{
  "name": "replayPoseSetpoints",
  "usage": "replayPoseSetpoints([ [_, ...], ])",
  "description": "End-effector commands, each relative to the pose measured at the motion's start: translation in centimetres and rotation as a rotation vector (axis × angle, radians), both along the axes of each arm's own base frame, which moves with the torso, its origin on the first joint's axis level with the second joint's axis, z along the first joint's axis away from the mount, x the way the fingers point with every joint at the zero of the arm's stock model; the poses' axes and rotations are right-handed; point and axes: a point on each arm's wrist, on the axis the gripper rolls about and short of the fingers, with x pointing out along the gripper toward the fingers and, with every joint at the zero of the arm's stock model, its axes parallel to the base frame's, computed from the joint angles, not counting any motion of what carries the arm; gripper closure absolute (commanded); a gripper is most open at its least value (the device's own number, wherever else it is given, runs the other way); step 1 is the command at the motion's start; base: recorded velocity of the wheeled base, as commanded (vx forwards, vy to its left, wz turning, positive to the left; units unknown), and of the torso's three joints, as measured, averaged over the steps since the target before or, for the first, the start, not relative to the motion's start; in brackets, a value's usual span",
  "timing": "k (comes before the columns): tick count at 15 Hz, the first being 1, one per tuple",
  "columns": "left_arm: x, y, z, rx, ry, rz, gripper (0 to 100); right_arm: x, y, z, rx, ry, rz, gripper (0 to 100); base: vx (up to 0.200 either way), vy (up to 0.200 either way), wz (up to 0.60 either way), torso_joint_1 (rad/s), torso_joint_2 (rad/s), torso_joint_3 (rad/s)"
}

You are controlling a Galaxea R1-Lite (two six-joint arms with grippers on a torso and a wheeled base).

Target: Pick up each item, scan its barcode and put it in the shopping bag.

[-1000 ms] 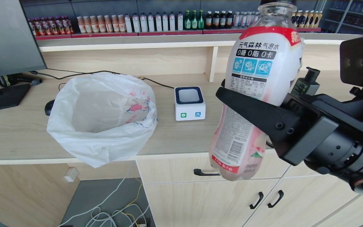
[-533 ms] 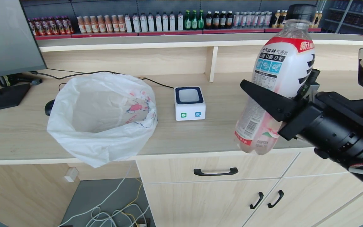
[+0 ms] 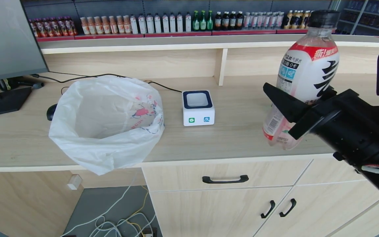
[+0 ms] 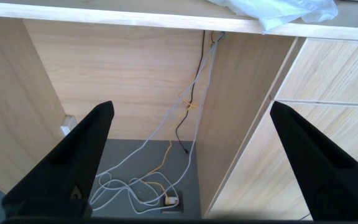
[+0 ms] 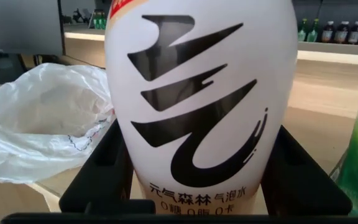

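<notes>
Wooden worktop (image 3: 235,138): right claw (image 3: 291,102), clamping the bottle (image 3: 308,69), has lowered it right of the scanner (image 3: 197,107), probably for scanning; left claw (image 4: 191,124) wide.

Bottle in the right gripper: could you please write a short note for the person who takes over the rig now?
Right gripper: shut on the bottle, held nearly upright, right of the scanner.
Left gripper: open, empty, in front of the counter, higher than its top.
Shopping bag: open on the counter, left of the scanner.
Done: bottle picked up.
Left: scan its barcode if not yet scanned, then put it in the bag.
</notes>
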Motion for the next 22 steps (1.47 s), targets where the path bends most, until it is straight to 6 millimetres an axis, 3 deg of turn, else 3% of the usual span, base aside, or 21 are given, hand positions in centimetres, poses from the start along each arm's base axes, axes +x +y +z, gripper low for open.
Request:
replayPoseSetpoints([
  [1,0.0,0.0,0.0,-0.002,0.000,0.000,0,-0.4,-0.4,0.4,-0.001,-0.018,-0.045,100,0.000,0.000,0.00,0.000,0.00,0.000],
  [5,0.0,0.0,0.0,-0.002,0.000,0.000,0,-0.3,-0.5,1.0,0.031,-0.016,-0.142,100,0.000,0.000,0.00,0.000,0.00,0.000],
  [11,0.0,0.0,0.0,0.000,0.000,0.000,0,0.6,0.2,-0.9,0.021,0.063,-0.114,100,0.000,0.000,0.00,0.000,0.00,0.000],
  [17,0.0,0.0,0.0,-0.002,0.000,0.001,0,2.4,1.5,-3.0,0.025,0.154,-0.058,100,0.000,0.200,0.00,0.004,0.00,0.002],
  [22,0.0,0.0,0.0,-0.002,0.000,0.000,0,2.8,1.3,-2.7,0.067,0.149,-0.065,100,0.000,0.160,0.00,-0.002,0.00,0.001],
])
